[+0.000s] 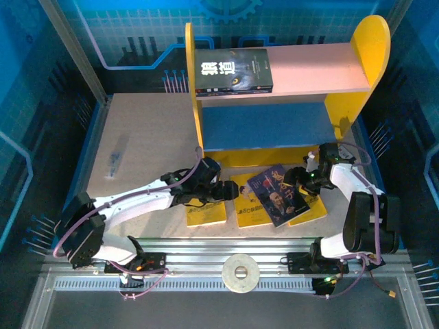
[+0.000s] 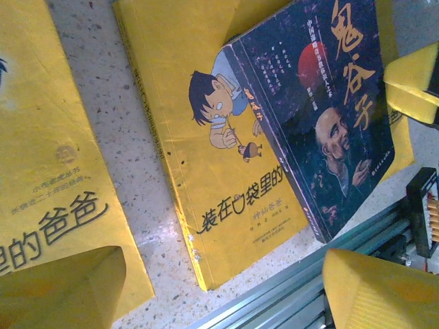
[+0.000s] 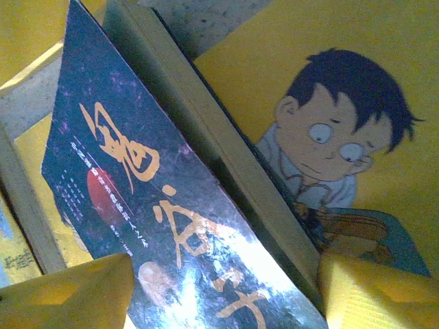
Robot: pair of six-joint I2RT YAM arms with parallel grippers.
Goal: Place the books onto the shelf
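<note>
The shelf (image 1: 315,68) stands at the back, and one dark book (image 1: 233,70) lies flat on its pink upper board. A dark portrait book (image 1: 278,195) (image 2: 329,116) (image 3: 158,205) rests askew on yellow cartoon books (image 1: 250,209) (image 2: 206,137) (image 3: 343,103) in front of the shelf. Another yellow book (image 1: 206,212) (image 2: 48,171) lies to the left. My right gripper (image 1: 306,179) (image 3: 226,295) is open, its fingers either side of the dark book's raised far edge. Over the gap between two yellow books, my left gripper (image 1: 225,192) (image 2: 219,295) hangs open with nothing in it.
An aluminium rail (image 1: 240,247) (image 2: 288,288) runs along the table's near edge, right in front of the books. A white disc (image 1: 240,272) sits on it. Bare tabletop (image 1: 137,151) lies to the left. The blue lower board (image 1: 267,127) holds nothing.
</note>
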